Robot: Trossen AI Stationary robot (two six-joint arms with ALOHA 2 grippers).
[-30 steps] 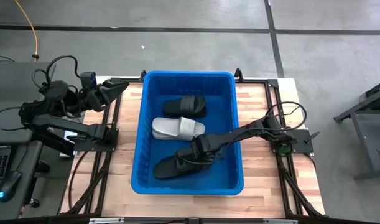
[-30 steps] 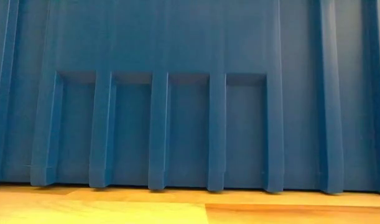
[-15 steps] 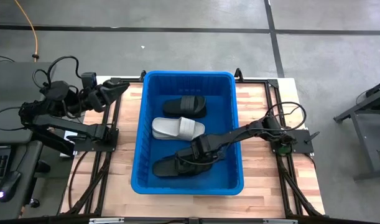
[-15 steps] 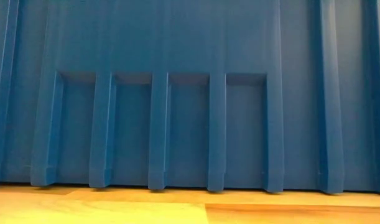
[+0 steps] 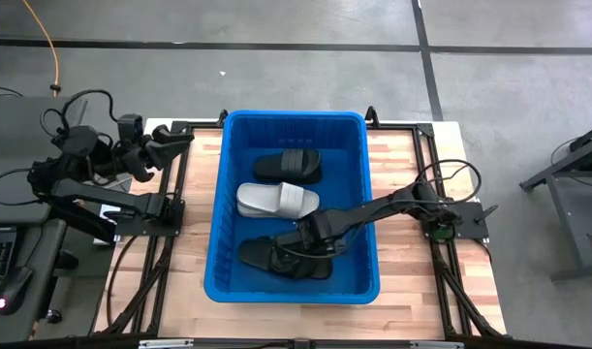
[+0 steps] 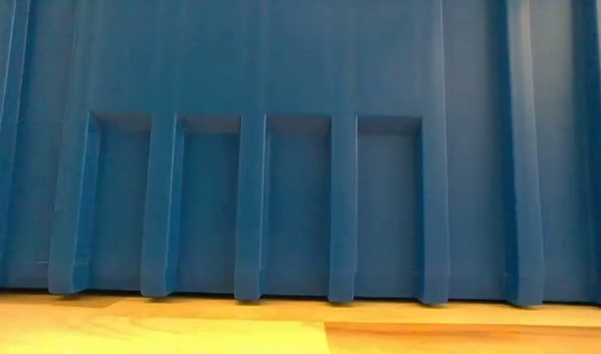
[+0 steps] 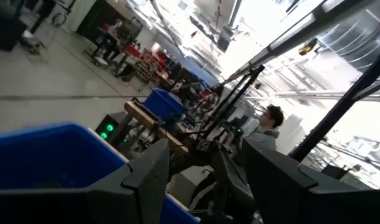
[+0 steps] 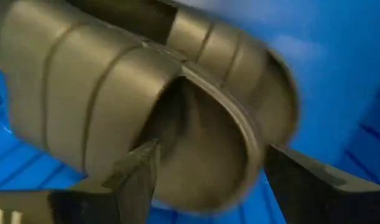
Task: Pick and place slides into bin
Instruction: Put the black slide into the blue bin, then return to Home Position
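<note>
The blue bin point(image 5: 294, 116) stands mid-table; the low view shows only its ribbed wall point(image 6: 300, 147). Inside it lie a black slide point(image 5: 288, 166) at the far end, a light grey slide point(image 5: 276, 200) in the middle and a black slide point(image 5: 266, 258) at the near end. My right gripper point(image 5: 307, 242) reaches down into the bin over that near slide. In the right wrist view its fingers point(image 8: 227, 180) are apart, with the slide's strap point(image 8: 146, 93) close in front. My left gripper point(image 5: 171, 142) is open and empty, raised left of the bin. My right gripper stands open at the near black slide's strap. One fingertip point(image 8: 140, 163) is at the mouth under the strap point(image 8: 196, 124); the other point(image 8: 314, 180) is beside the slide's outer edge. I cannot tell whether either finger touches the slide.
The bin fills the middle of the wooden table point(image 5: 412, 281), with bare wood to its left and right. The left wrist view point(image 7: 205, 180) looks past the bin's rim point(image 7: 46, 149) into the room, where a person point(image 7: 270, 121) stands far off.
My right gripper has risen a little toward the near edge inside the bin. The near black slide has turned and now lies flatter and longer across the bin's near end. My left gripper has barely moved.
</note>
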